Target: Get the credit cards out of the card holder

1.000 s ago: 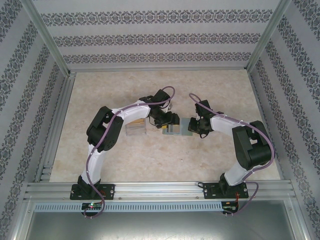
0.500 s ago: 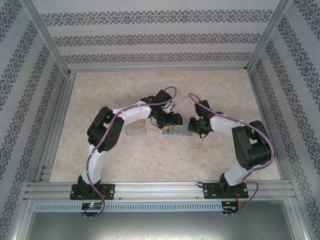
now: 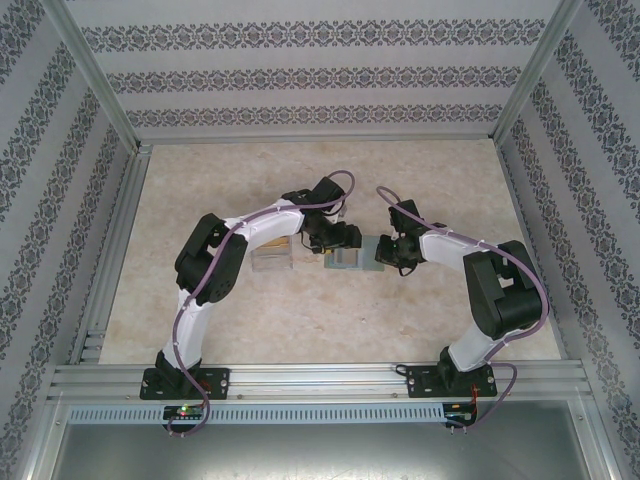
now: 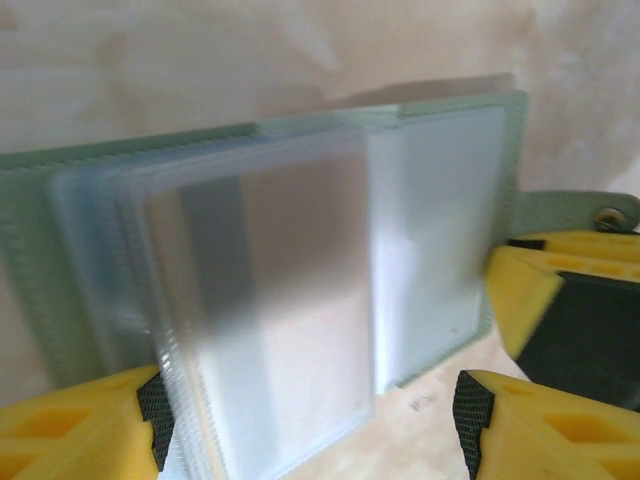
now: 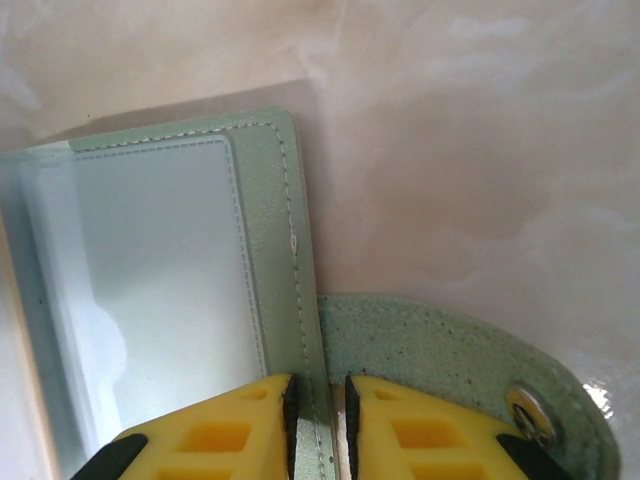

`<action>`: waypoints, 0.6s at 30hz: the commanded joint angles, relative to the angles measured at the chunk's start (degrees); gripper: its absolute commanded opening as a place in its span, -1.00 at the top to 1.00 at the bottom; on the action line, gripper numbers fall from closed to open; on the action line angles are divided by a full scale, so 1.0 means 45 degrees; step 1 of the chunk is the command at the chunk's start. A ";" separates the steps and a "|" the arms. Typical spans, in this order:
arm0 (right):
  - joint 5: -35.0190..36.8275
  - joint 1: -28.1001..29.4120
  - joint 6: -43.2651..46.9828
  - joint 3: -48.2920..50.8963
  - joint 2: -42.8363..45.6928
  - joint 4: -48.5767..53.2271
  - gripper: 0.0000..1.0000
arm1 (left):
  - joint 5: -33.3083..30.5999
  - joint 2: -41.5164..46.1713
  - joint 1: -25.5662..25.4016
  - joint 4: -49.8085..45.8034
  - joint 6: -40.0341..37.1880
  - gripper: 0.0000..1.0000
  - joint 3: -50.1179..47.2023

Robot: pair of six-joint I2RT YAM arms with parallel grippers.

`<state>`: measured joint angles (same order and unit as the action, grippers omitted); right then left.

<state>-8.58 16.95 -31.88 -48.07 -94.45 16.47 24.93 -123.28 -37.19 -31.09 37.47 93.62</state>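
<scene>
Holder [image 3: 350, 258] [image 4: 30, 230] [image 5: 275, 230]: lies open on the table [image 3: 300, 330], about mid-table, between the two grippers; grey-green cover with pale stitching, clear sleeves fanned inside.
Left gripper [image 3: 338, 240] [image 4: 310, 410]: hangs over the holder's 10 o'clock corner; released, jaws spread wide.
Sleeve [image 4: 265, 300]: frosted, stands up off the holder between the left jaws; clear of the right pad, and contact with the left pad cannot be told.
Right gripper [image 3: 385, 255] [image 5: 318, 395]: sits at the holder's 3 o'clock edge; clenched on that stitched edge – cover pinched between the yellow fingers [image 4: 525, 300].
Strap [image 4: 570, 210] [image 5: 440, 350]: green tab with a metal snap [image 5: 525, 405], flat on the table at 3 o'clock from the holder, just beside the right fingers.
Cards: cannot tell whether any sit in the sleeves – plastic cloudy, left wrist view blurred.
Box [image 3: 272, 260]: clear, at 9 o'clock from the holder, near it, partly under the left arm.
</scene>
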 commanded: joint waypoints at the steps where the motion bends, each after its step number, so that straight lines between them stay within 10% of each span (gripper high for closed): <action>1: -0.0652 0.0353 -0.0318 -0.0127 -0.0592 -0.0281 0.53 | -0.1195 0.0344 -0.0115 -0.0851 -0.0343 -0.49 0.0389; 18: -0.0691 0.0433 -0.0340 -0.0156 -0.0670 -0.0299 0.52 | 0.0132 -0.0280 -0.0134 -0.0434 -0.0301 -0.40 0.0366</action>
<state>-8.45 17.15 -32.73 -48.53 -94.78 16.71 26.09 -123.28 -37.19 -30.92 37.28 93.91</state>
